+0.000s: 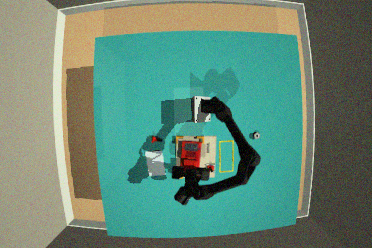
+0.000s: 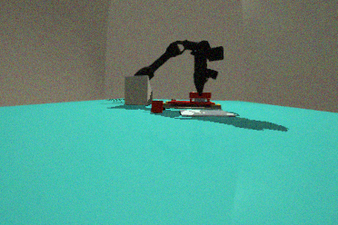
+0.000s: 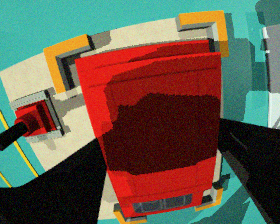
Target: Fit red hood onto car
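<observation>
The red hood (image 2: 197,94) (image 3: 158,120) is between my fingers, roughly level above the rear part of the car. My gripper (image 1: 192,172) (image 2: 200,92) (image 3: 157,132) points down and is shut on the hood, one finger on each side. The red chassis (image 2: 178,102) sits in the pale jig (image 1: 212,145) (image 3: 28,72) with orange corner brackets. In the exterior view a grey part, probably the engine block (image 2: 200,100), shows between hood and deck. The hood hides the pegs in the wrist view; whether they meet the holes cannot be told.
A white-grey tray (image 1: 155,164) (image 2: 204,112) and a small red block (image 1: 155,139) (image 2: 157,106) are beside the jig. A red part with a black peg (image 3: 38,117) stands in a holder on the jig. A yellow outline (image 1: 219,156), a small round part (image 1: 254,135) and the base box (image 2: 137,90) are nearby.
</observation>
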Motion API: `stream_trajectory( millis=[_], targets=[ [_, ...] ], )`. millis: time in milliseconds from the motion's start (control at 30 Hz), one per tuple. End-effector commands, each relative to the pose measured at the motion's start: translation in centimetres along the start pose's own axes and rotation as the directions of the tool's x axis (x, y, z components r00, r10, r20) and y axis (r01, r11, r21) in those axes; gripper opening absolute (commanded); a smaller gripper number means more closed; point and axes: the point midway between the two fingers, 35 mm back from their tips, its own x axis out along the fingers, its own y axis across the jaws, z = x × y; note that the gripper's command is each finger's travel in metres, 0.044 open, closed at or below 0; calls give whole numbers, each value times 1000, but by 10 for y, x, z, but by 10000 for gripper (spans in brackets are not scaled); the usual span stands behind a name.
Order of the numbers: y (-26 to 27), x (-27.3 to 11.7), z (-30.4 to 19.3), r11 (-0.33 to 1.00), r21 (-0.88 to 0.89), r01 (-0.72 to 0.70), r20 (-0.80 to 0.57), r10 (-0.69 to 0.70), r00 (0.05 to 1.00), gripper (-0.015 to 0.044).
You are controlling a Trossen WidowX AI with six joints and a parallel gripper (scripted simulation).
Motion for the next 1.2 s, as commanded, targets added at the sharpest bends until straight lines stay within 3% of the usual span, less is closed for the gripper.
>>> stream_trajectory(
  millis=[0, 1167],
  targets=[
    [0, 3, -1, 1000, 5, -4, 0, 4, 1000, 0],
    [0, -2, 0, 1000, 4, -2, 0, 2, 1000, 0]
  ],
)
